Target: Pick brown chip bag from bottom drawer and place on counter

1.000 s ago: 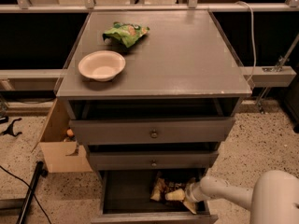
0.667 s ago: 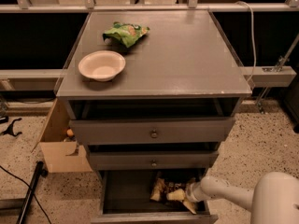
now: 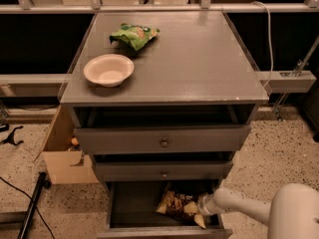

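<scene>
A white bowl (image 3: 108, 69) and a green bag (image 3: 134, 35) sit on the counter (image 3: 199, 68). In the open bottom drawer (image 3: 132, 205), the brown chip bag (image 3: 174, 206) lies crumpled, its long axis running roughly left to right. The gripper (image 3: 203, 206) meets the bag's right end; whether it grasps the bag cannot be told.

Bottom drawer (image 3: 133, 207) stands open, and the gripper (image 3: 202, 206) is down inside it, reaching in from the right, up against the brown chip bag (image 3: 175, 206) lying in the drawer's right half. On the counter (image 3: 199, 59), a white bowl (image 3: 108, 69) sits near-left, with a green snack bag (image 3: 134, 35) just beyond it.
</scene>
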`<move>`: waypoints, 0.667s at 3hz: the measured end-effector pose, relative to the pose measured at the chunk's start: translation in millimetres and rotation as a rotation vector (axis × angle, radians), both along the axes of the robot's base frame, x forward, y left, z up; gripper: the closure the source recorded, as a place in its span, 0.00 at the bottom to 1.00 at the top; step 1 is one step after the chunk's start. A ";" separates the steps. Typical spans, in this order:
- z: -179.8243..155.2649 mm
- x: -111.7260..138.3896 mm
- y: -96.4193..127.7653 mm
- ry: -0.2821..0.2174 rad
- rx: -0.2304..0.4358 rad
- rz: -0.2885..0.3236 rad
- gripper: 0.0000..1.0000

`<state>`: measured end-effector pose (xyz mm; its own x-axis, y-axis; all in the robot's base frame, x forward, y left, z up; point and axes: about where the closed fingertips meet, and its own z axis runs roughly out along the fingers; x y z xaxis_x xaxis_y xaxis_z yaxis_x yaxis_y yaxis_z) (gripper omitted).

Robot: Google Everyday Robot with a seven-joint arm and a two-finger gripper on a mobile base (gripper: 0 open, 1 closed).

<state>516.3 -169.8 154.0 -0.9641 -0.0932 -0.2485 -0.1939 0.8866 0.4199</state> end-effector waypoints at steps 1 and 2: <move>0.0 0.0 0.0 0.000 0.000 0.000 0.84; 10.2 -4.7 3.0 -0.009 0.005 0.007 1.00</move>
